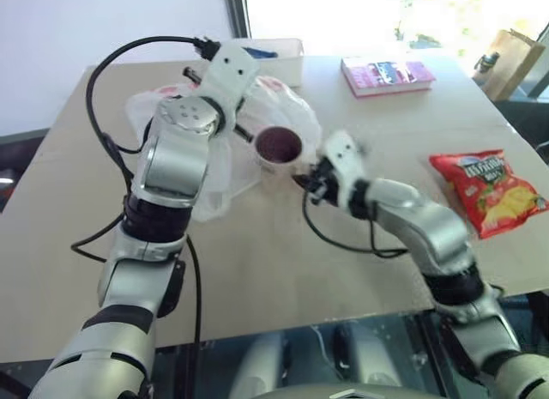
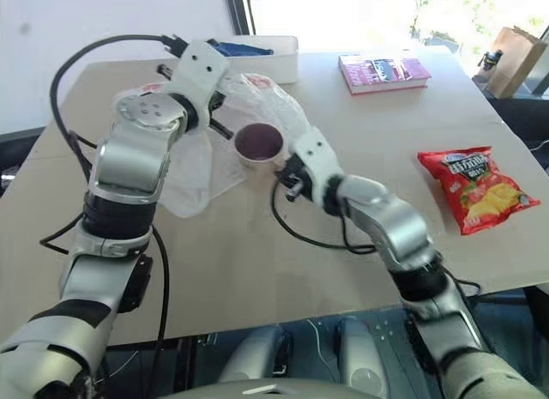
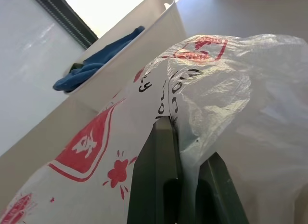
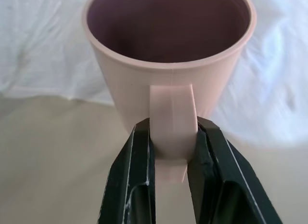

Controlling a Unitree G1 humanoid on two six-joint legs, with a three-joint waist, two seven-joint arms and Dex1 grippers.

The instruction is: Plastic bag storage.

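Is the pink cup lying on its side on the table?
No, the pink cup stands upright with its opening facing up, and the right end effector is closed on its handle.

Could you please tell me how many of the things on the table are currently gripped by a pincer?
2: the plastic bag, pinched by the left pincer, and the pink cup, whose handle sits between the right pincer's fingers.

On the tabletop [image 1: 283,270], the cup [image 1: 279,148] stands centre; the plastic bag [image 1: 210,172] at nine o'clock, bin [image 1: 287,60] at twelve, book [image 1: 386,75] at one, chips packet [image 1: 489,191] at three.
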